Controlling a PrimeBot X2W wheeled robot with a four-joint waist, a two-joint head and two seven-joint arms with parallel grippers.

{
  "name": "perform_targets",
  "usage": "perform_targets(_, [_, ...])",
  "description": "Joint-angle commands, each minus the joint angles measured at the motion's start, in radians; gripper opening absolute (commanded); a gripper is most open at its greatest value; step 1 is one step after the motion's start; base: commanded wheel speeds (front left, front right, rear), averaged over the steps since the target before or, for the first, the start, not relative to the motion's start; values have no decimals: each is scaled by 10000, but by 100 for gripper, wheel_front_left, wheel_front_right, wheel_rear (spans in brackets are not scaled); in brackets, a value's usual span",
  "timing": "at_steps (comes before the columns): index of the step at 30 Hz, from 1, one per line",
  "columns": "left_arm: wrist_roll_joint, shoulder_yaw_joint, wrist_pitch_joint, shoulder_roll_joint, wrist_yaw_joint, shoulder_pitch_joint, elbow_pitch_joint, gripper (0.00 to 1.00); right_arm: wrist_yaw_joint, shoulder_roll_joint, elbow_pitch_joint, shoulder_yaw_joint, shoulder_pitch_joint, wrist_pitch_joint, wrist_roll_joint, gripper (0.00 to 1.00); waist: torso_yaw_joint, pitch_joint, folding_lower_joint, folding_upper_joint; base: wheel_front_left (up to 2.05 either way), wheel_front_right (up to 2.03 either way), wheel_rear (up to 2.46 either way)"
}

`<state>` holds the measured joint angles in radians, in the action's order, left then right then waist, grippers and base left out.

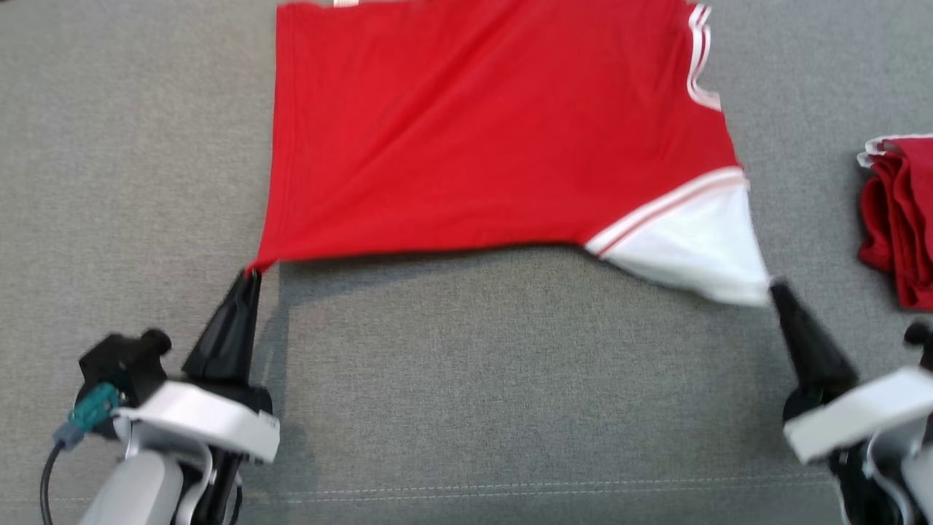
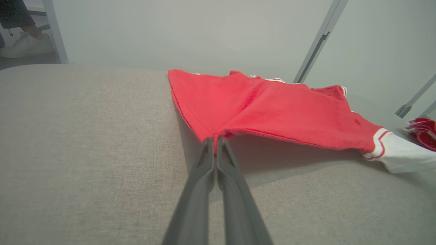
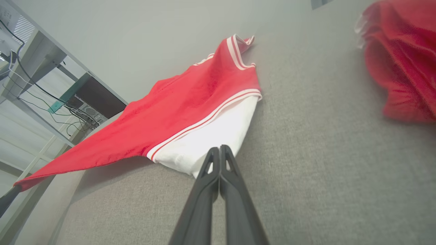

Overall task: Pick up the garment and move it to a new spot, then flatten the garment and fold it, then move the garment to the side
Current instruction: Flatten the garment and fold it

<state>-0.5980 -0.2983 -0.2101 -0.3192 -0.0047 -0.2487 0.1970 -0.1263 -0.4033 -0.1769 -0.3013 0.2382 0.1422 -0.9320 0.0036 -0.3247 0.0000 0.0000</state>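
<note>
The garment [image 1: 481, 131] is a red shirt with white sleeves and red-and-white striped trim, spread over the grey fabric surface with its near edge lifted off it. My left gripper [image 1: 251, 275] is shut on the garment's near left red corner [image 2: 218, 134]. My right gripper [image 1: 774, 286] is shut on the tip of the white sleeve [image 1: 700, 255] at the near right. In the right wrist view the white sleeve [image 3: 211, 136] runs down into the closed gripper [image 3: 219, 148]. The cloth hangs taut between both grips, casting a shadow below.
A folded pile of red clothes [image 1: 900, 219] with white trim lies at the right edge, close to my right arm; it shows also in the right wrist view [image 3: 402, 61]. The grey cushioned surface [image 1: 466, 379] is bare in front. A person's shoe [image 2: 24, 42] stands beyond the far left edge.
</note>
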Motion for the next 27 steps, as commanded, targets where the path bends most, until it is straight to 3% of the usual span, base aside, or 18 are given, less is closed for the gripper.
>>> perform_targets(1, [-20, 425, 36, -368, 159, 215, -433, 0, -44, 50, 395, 35, -597, -181, 90, 0, 103, 321, 0, 0, 0, 0, 0])
perform_targets(10, [-304, 486, 679, -525, 839, 1973, -1461, 0, -44, 1583, 787, 1262, -2734, -1396, 1298, 0, 11, 1202, 0, 0, 0, 0, 0])
perform_targets(13, [-332, 526, 726, -580, 938, 2165, -1598, 0, -44, 2123, 1269, 1498, -3026, -1498, 1000, 0, 11, 1465, 0, 0, 0, 0, 0])
perform_targets(21, [-461, 405, 1146, -742, 870, 2185, -1373, 0, -44, 2509, 1281, 2024, -3422, -1809, 1153, 0, -88, 1779, 0, 0, 0, 0, 0])
perform_targets(27, [-666, 312, 1175, -560, 758, 2090, -589, 0, -44, 2581, 664, 1686, -3339, -1965, 1233, 0, -193, 1827, 0, 0, 0, 0, 0])
